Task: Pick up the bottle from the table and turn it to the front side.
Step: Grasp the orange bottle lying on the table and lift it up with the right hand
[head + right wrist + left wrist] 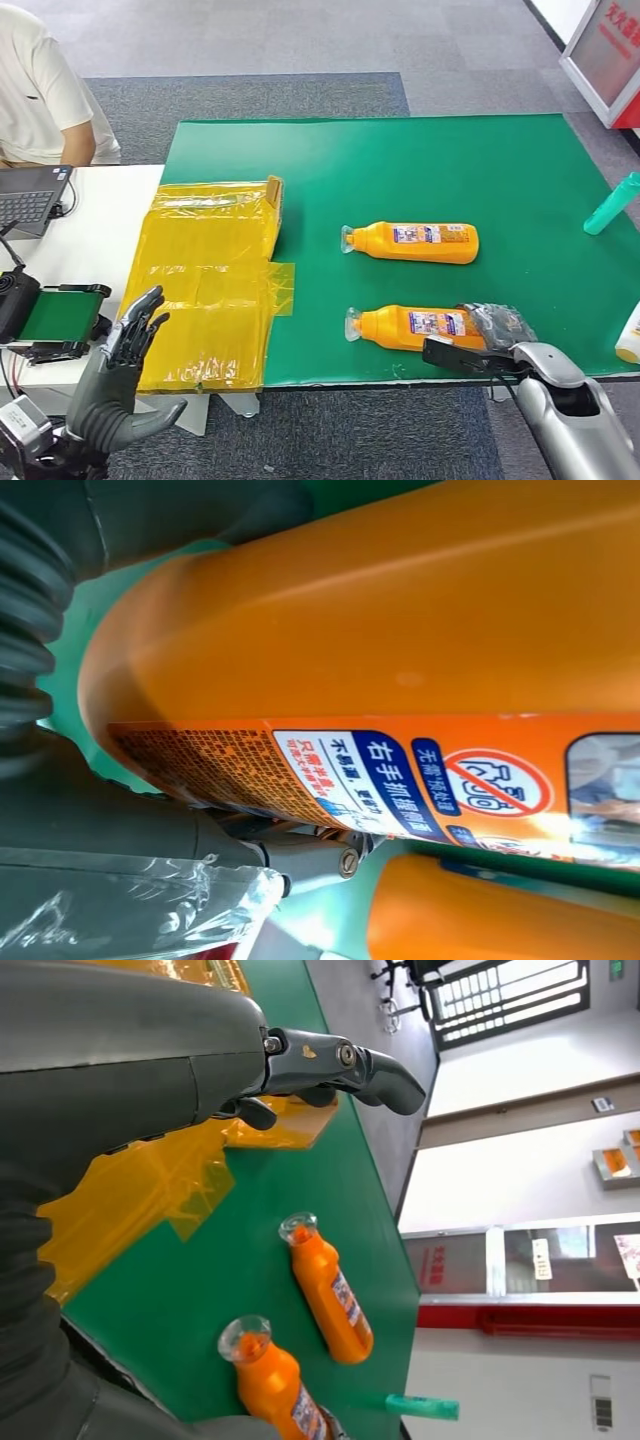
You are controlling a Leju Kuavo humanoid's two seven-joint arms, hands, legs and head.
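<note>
green tabletop carries two orange bottles; right robot hand grips the near bottle, far bottle lies apart. left robot hand open, empty.

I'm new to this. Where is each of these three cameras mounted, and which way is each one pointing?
Head view: high on the robot, looking down at the green table; left hand raised, open, right hand at the near bottle.
Left wrist view: behind the left hand, looking across the table at both bottles.
Right wrist view: behind the right hand, pressed close to the near bottle.
Shared: all three show the near bottle; head and left wrist also show the far bottle.
</note>
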